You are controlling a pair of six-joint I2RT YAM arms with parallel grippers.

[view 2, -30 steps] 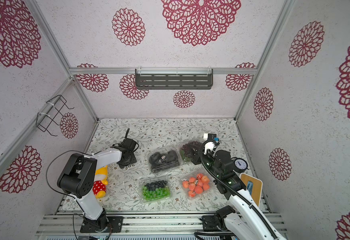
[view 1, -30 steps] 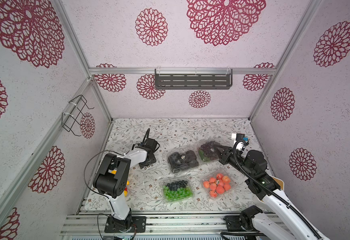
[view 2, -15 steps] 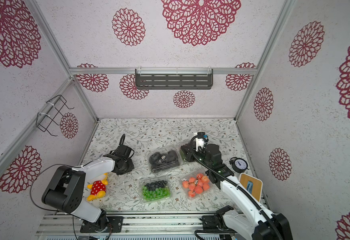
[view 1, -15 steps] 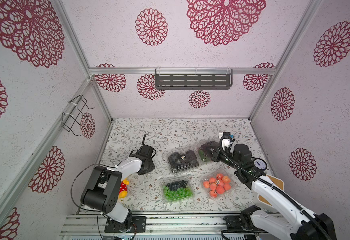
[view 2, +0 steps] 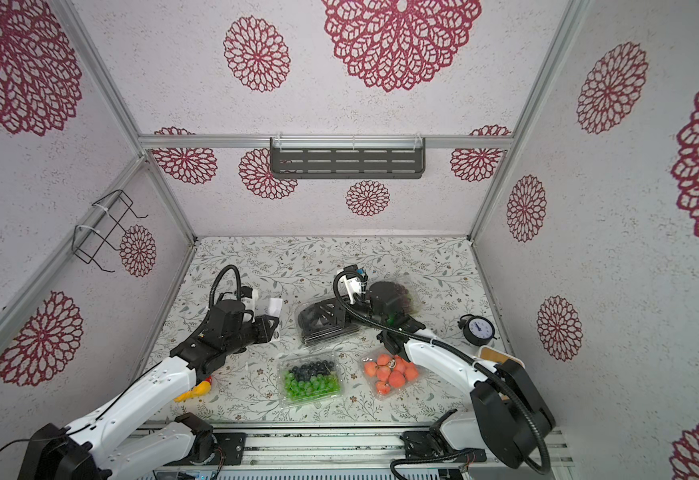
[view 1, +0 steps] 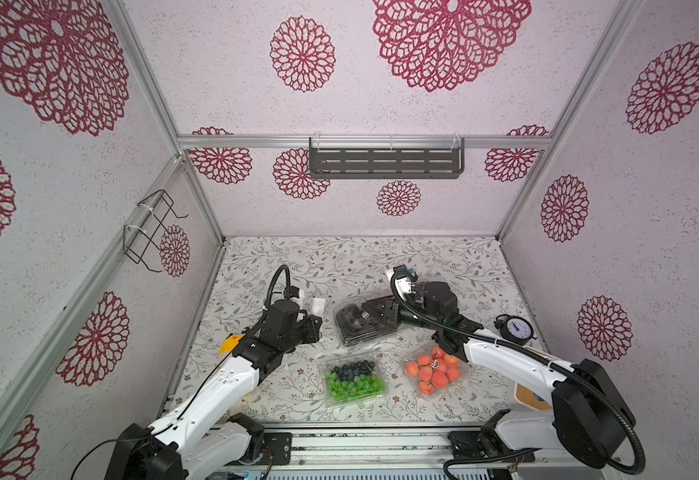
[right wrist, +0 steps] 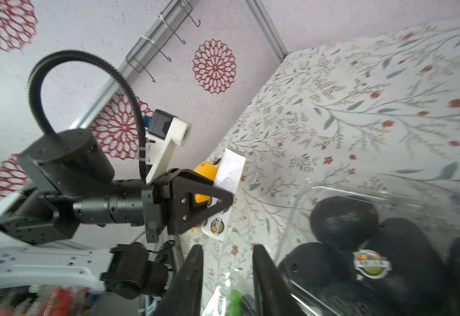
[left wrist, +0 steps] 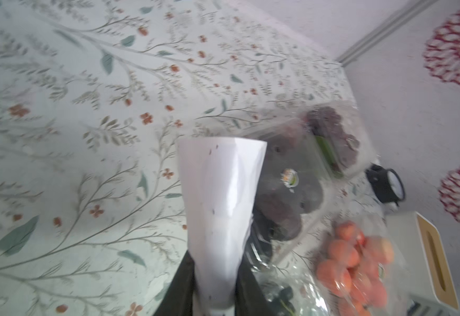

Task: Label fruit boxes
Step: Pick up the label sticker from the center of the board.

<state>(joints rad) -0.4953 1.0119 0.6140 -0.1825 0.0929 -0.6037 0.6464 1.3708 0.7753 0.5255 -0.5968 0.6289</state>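
Observation:
My left gripper (left wrist: 215, 273) is shut on the white sticker sheet (left wrist: 218, 205) (view 1: 318, 306), holding it upright left of the fruit boxes. The black-fruit box (view 1: 360, 328) lies mid-table with a round sticker (right wrist: 371, 264) on its lid. My right gripper (right wrist: 227, 284) hovers over that box's middle, open, with nothing between its fingers (view 1: 366, 315). The dark purple box (view 2: 406, 295) sits behind my right wrist. The green-and-blue box (view 1: 354, 380) and the orange-red box (view 1: 433, 372) lie near the front edge.
A yellow-and-red toy (view 2: 198, 390) lies under my left arm. A round gauge (view 1: 516, 328) and a wood-topped white box (left wrist: 425, 260) stand at the right. A grey shelf (view 1: 385, 160) and a wire rack (view 1: 152, 228) hang on the walls.
My right gripper has swung left from the dark purple box to the black-fruit box and opened. My left arm has taken the sheet and lifted it.

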